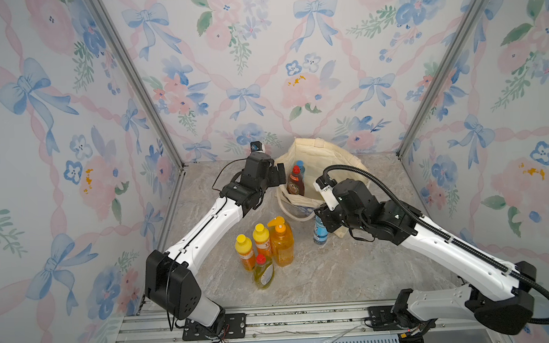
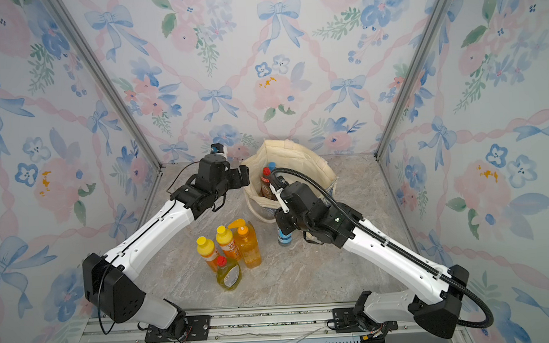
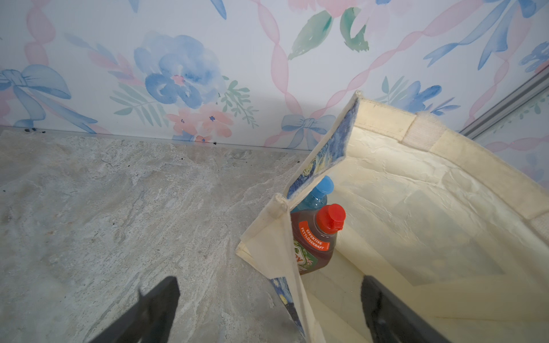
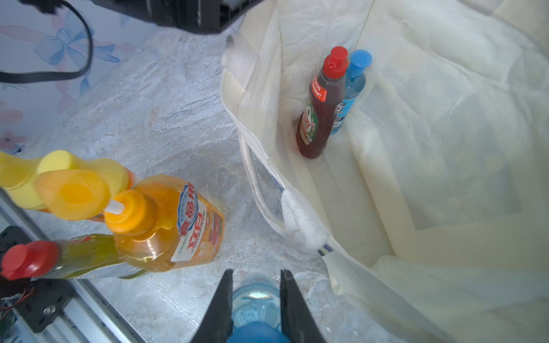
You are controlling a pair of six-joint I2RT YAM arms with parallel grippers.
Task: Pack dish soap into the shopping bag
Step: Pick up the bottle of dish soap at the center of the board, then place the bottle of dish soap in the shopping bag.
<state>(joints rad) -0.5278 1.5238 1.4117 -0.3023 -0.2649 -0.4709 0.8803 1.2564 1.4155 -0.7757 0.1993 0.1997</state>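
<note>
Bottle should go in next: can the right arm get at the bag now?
Probably yes: the right end effector holds the blue bottle beside the bag, whose mouth stands open; only the rim needs clearing.

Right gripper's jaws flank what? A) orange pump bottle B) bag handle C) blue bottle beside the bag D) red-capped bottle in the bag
C: the right wrist view shows the right gripper gripping the blue bottle, which is held above the table beside the bag.

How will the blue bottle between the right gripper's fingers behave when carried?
The blue bottle looks liquid-filled, so it is probably heavy for its size. Its smooth rounded plastic may slip in the right gripper. Tall and narrow, it will likely tip when set down.
</note>
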